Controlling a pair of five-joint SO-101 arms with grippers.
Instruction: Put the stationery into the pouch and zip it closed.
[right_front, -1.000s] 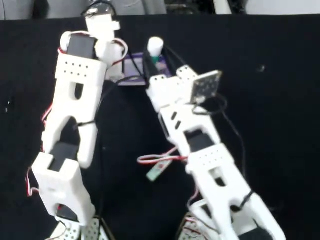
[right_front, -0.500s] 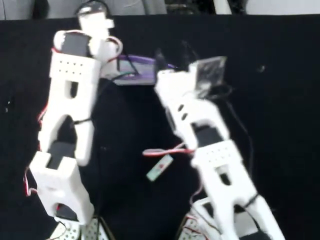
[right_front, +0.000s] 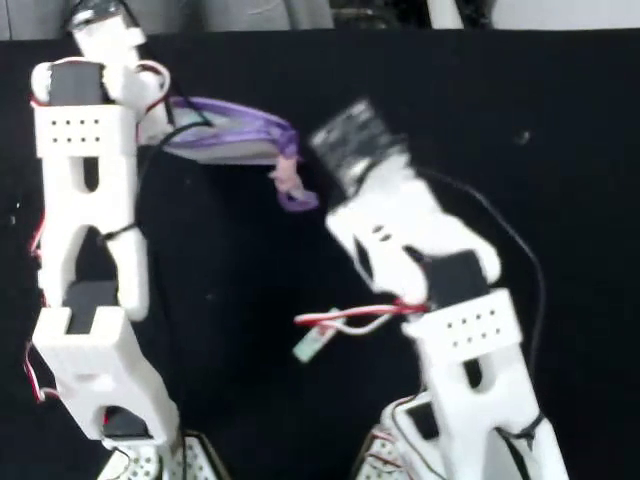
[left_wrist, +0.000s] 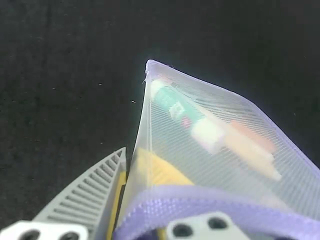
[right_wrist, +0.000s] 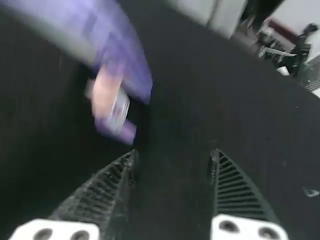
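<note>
Pouch hangs from the left hand, which is clamped on its purple edge. The left wrist view reveals pens inside the mesh. Farther right, the zipper tab dangles before the right hand, its fingers parted.

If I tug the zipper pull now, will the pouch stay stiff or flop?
Probably flops: the pouch is thin mesh, held at one end by the left gripper, drooping in the high view. The pens inside may slide. The zipper pull dangles loose, so it may swing.
</note>
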